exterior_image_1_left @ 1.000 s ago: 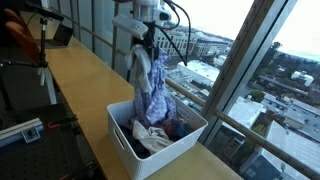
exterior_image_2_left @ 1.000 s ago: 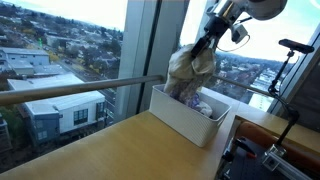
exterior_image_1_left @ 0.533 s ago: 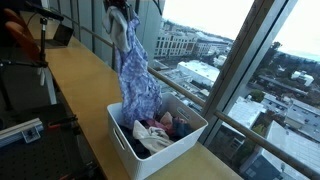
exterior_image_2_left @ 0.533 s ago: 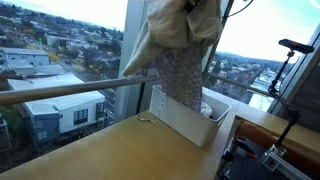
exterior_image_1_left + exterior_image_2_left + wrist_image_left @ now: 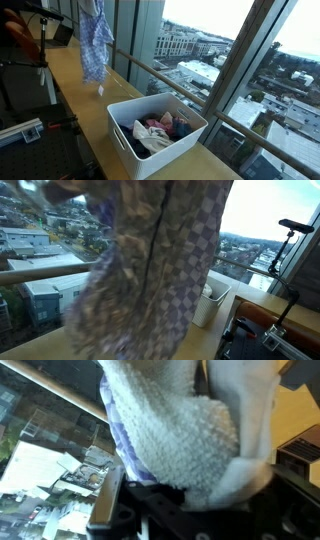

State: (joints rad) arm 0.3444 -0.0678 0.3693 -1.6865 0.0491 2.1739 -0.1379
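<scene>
Claw (image 5: 172,488): clamped on the checked cloth (image 5: 95,45), pinching its top so it hangs free.
White bin (image 5: 122,137): right of the cloth on the tabletop (image 5: 80,100), holding laundry (image 5: 160,130).

White bin (image 5: 176,148) stands on the wooden counter (image 5: 68,78), near the window rail (image 5: 172,80), and contains crumpled laundry (image 5: 158,131). A grey device (image 5: 20,130), possibly a power unit, lies beside the counter. City buildings (image 5: 195,48) show through the glass
</scene>
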